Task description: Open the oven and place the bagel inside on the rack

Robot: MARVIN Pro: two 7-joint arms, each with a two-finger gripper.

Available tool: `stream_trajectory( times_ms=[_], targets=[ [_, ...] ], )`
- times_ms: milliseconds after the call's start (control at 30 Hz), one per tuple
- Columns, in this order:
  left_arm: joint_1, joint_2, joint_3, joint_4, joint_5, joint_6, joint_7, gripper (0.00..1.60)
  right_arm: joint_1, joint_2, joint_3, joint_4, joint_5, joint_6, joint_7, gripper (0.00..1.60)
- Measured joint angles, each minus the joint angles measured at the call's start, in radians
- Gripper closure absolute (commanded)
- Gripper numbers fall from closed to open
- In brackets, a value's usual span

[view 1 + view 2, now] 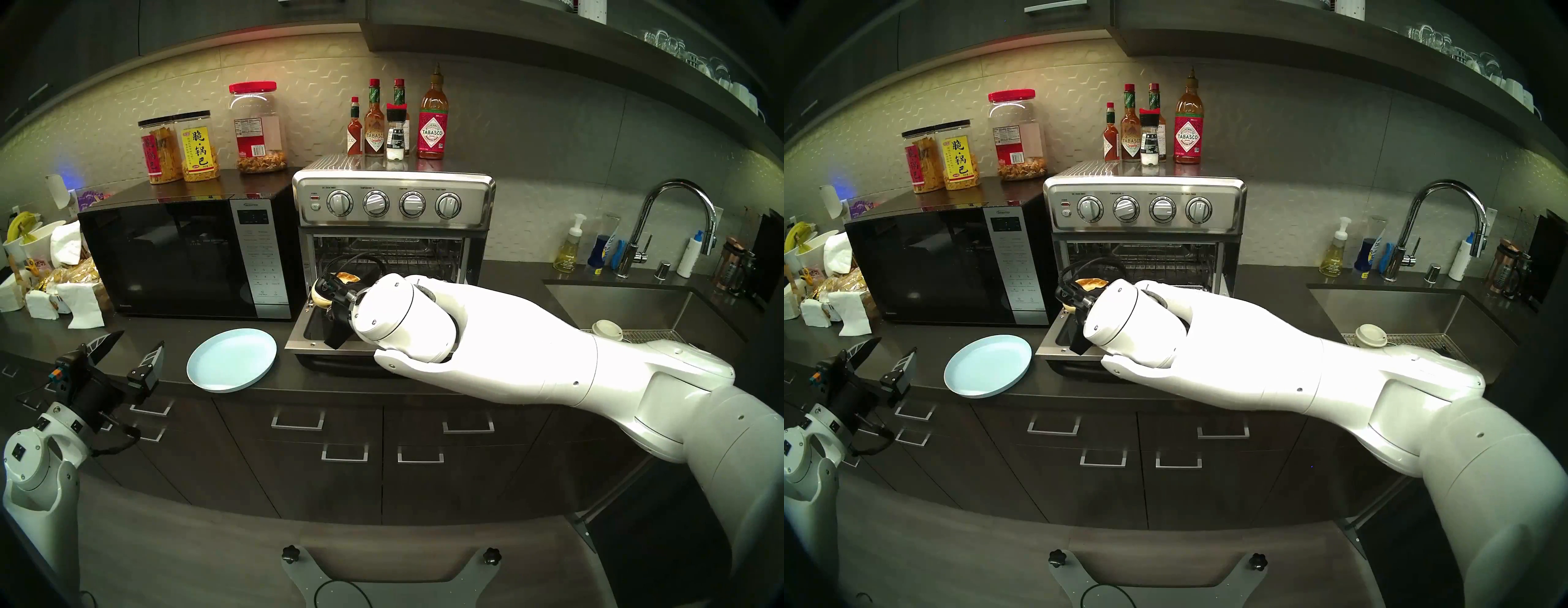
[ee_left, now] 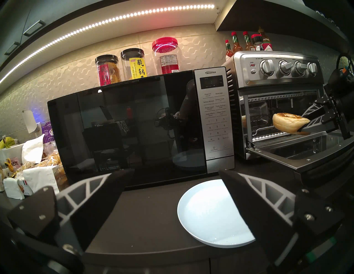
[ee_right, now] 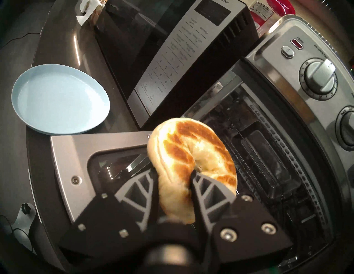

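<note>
We see the dark surface (image 1: 382, 382) running under everything, with the black microwave (image 1: 182, 250) standing to the left of the right end effector (image 3: 175, 180). Directly ahead of that end effector stands the oven (image 1: 394, 204), its drop-down door (image 3: 76, 153) lowered flat beneath the fingers, glass pane facing up. Inside the open cavity, just beyond the fingertips, the rack (image 2: 268, 132) spans the cavity, and we can make out its thin wire bars in the left wrist view.

The right end effector is pinching the bagel (image 3: 188, 164): one finger lies against its pale outer edge, the other against its toasted face, with its tip at the centre hole. The bagel hangs in the air above the door's inner edge, at the mouth of the cavity, not touching the rack. Its browned, grill-marked face is turned up in the left wrist view.

Left of the right end effector, and just ahead and to the right of the left end effector (image 1: 127, 348), the pale blue plate (image 1: 231, 361) sits on the surface beside the door. The left end effector hovers well apart from the oven, at the surface's front edge, its fingers spread wide and gripping nothing.
</note>
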State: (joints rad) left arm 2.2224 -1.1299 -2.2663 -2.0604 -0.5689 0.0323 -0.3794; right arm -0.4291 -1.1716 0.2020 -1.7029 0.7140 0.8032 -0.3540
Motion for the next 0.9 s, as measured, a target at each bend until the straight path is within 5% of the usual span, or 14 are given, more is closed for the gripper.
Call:
stream_trajectory(
  times_ms=[900],
  targets=[
    [0.0,0.0,0.0,0.0,0.0,0.0,0.0,0.0,-0.014,-0.009,-0.011,0.113,-0.054,-0.063,-0.031,1.26]
  ],
)
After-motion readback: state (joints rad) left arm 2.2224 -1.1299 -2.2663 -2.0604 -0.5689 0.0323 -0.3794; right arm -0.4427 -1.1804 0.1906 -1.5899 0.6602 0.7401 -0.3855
